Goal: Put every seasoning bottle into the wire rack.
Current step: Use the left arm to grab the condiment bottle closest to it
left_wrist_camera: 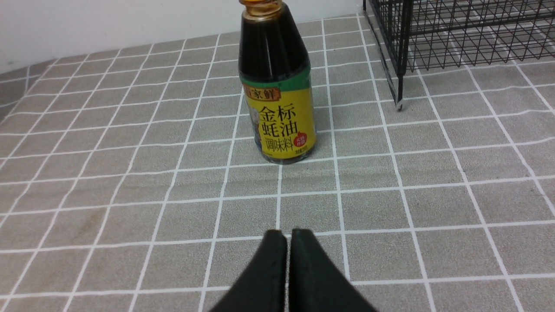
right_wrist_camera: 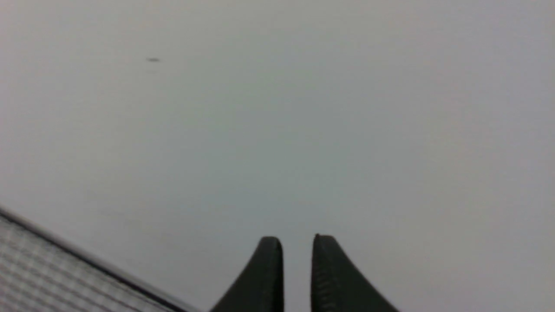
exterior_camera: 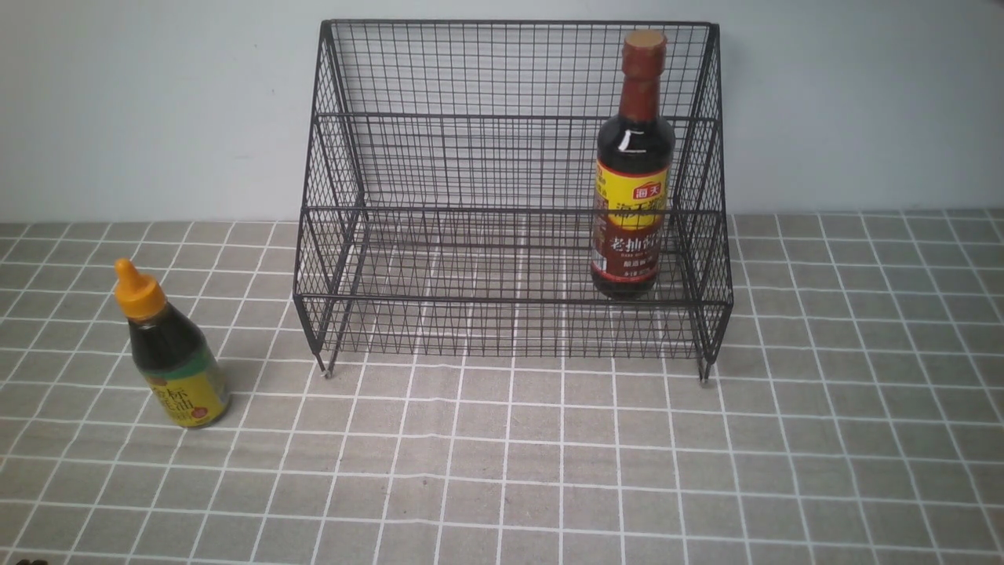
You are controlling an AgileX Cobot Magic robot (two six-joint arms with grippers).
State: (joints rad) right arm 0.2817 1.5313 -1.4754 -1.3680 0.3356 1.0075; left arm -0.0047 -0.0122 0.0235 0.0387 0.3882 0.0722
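Note:
The tall seasoning bottle (exterior_camera: 632,169), with a brown-red cap and yellow-and-red label, stands upright inside the wire rack (exterior_camera: 471,157) at its right end. On the tablecloth left of the rack stands the short seasoning bottle (exterior_camera: 174,353), upright, with an orange pointed cap. In the left wrist view my left gripper (left_wrist_camera: 288,234) is shut and empty, low over the cloth, a short way in front of the short bottle (left_wrist_camera: 277,91), with a corner of the rack (left_wrist_camera: 455,34) beyond. My right gripper (right_wrist_camera: 298,240) faces a bare wall, its jaws slightly apart with nothing between them. Neither arm shows in the front view.
A grey checked tablecloth (exterior_camera: 549,471) covers the table, and a pale wall (exterior_camera: 157,102) rises right behind the rack. The rack stands on small feet (exterior_camera: 327,373). A blurred checked surface (right_wrist_camera: 43,268) crosses one corner of the right wrist view.

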